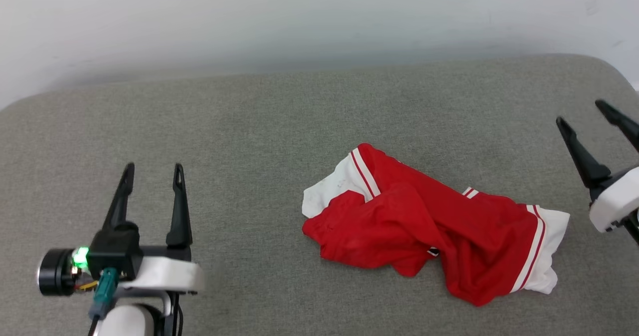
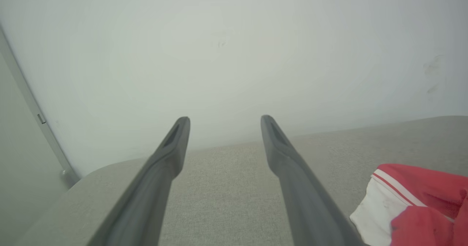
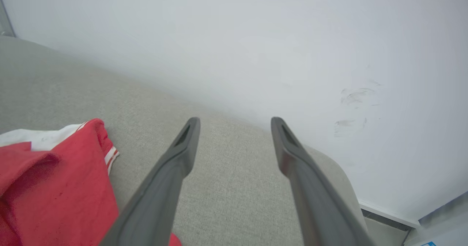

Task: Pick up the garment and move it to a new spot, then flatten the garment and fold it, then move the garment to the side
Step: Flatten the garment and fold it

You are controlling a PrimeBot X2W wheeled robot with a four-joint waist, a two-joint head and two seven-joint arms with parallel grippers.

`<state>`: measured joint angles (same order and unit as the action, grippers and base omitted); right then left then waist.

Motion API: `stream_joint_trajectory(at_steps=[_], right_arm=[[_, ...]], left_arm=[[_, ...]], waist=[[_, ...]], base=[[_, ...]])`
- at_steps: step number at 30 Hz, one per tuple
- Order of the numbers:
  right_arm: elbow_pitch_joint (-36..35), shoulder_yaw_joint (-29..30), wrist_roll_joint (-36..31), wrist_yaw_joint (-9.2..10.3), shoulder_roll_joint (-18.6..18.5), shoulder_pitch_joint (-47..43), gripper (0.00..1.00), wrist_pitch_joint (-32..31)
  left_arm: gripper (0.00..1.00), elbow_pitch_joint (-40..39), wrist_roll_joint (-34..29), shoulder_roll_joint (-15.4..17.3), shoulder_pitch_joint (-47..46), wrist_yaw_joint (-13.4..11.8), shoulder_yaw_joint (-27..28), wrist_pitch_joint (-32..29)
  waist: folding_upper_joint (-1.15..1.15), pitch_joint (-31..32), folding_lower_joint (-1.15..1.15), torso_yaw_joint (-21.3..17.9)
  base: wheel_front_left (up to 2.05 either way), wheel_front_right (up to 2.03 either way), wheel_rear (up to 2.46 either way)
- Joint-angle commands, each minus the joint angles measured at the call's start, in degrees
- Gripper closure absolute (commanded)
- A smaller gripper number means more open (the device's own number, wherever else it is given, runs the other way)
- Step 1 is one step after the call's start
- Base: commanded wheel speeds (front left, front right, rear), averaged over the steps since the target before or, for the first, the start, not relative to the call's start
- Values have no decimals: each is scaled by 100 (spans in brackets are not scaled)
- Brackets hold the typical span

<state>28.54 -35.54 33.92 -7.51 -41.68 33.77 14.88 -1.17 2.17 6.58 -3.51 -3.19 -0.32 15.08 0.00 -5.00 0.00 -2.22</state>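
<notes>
Garment (image 1: 429, 231) lies crumpled on grey padded bench (image 1: 239, 126), right of centre, nearer the front edge, white sleeves at both ends, print hidden. Left gripper (image 1: 154, 170) over front-left area, jaws wide apart, empty, well apart from garment. Right gripper (image 1: 580, 112) at right edge, jaws spread, empty, near the garment's right sleeve.
</notes>
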Motion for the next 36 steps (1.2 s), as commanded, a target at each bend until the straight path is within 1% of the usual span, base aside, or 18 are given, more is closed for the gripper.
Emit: stream_joint_trajectory(at_steps=[1,3,6,8,10,13,15,17,20,23,26,31,33,36], right_arm=[[-205,542,-359,4,264,-245,0,30],[-634,1318,-848,4,646,-609,0,28],[-1319,2225,-1513,4,1171,-1216,0,29],[-1752,2642,-1865,4,1512,-1559,0,30],[-2100,2920,-2131,4,1773,-1844,0,31],[-2516,3185,-2378,4,2059,-2131,0,32],[-2693,3284,-2473,4,2186,-2278,0,32],[-2848,3337,-2518,4,2287,-2350,0,31],[-2988,3354,-2599,4,2367,-2378,0,31],[-3087,3328,-2665,4,2406,-2303,0,32],[-3161,3267,-2711,4,2436,-2198,0,32],[-3205,3170,-2791,4,2459,-2034,0,32],[-3220,3150,-2805,4,2476,-1947,0,32],[-3225,3119,-2812,4,2484,-1853,0,32]], left_arm=[[0,72,4,66,-199,100,2,13],[0,188,-23,207,-463,251,-35,13],[0,542,-77,420,-884,562,-210,12],[0,783,-136,578,-1215,741,-375,-154],[0,950,-134,754,-1573,882,-547,-406],[0,1160,65,961,-2099,1020,-882,-983],[0,1229,331,1094,-2474,1054,-1212,-1480],[0,1198,760,1306,-2847,1055,-1756,-1991],[0,1094,1500,1702,-3472,1053,-2606,-2807],[0,1005,2290,2003,-4074,1054,-3354,-3603],[0,935,2895,2307,-4664,1054,-4040,-4293],[0,943,3839,2619,-5437,1055,-5094,-5359],[0,953,4163,2683,-5653,1055,-5457,-5698],[0,998,4482,2808,-5968,1055,-6009,-6085]], waist=[[0,-44,0,-23],[0,-95,0,-50],[0,-158,0,-79],[0,-203,0,-100],[0,-262,0,-129],[0,-355,0,-167],[0,-419,0,-185],[0,-502,0,-213],[0,-654,0,-255],[0,-827,0,-304],[0,-1005,0,-373],[0,-1283,0,-478],[0,-1389,0,-524],[0,-1540,0,-588]], base=[[0,0,0],[0,0,0],[0,0,0],[0,0,0],[0,0,0],[0,0,0],[0,0,0],[0,0,0],[0,0,0],[0,0,0],[0,0,0],[0,0,0],[0,0,0],[0,0,0]])
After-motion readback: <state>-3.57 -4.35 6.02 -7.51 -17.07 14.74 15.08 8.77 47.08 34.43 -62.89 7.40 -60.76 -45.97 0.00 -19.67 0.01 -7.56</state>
